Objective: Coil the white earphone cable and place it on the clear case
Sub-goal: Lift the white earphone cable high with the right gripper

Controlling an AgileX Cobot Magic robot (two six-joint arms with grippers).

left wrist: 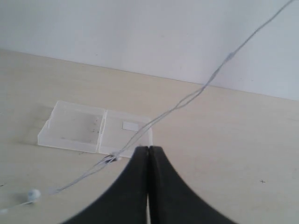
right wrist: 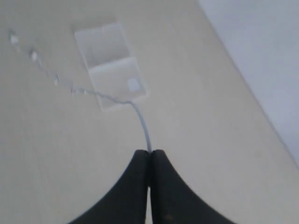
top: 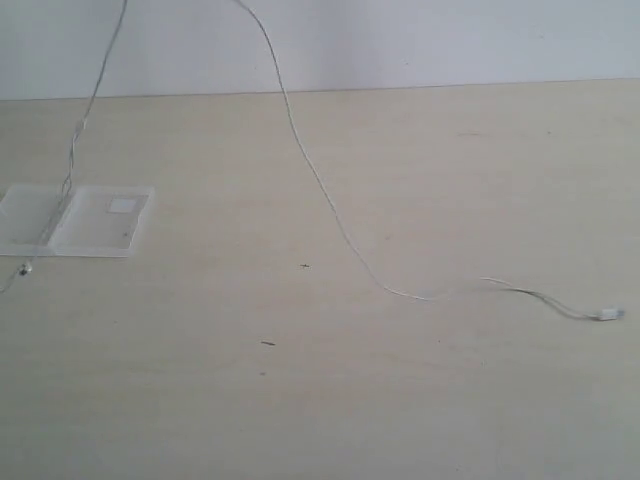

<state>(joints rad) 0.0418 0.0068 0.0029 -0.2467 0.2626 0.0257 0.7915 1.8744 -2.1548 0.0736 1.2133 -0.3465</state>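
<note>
Both are closed: my right end effector [right wrist: 149, 152] pinches the white earphone cable [right wrist: 142, 122], my left end effector [left wrist: 148, 149] grips nothing; the clear case [top: 95, 236] lies left on the surface [top: 400, 390].

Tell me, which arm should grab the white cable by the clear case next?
Probably left. The left gripper hangs shut, empty, beside the thin white earphone cable near the flat clear plastic case; the right gripper is busy pinching it.

Both strands of the white earphone cable [top: 332, 215] run off the top of my outside picture. The clear case [top: 90, 228] is cut off on the left there. From the right wrist, the earbuds [right wrist: 33, 55] are only blurry dots.
</note>
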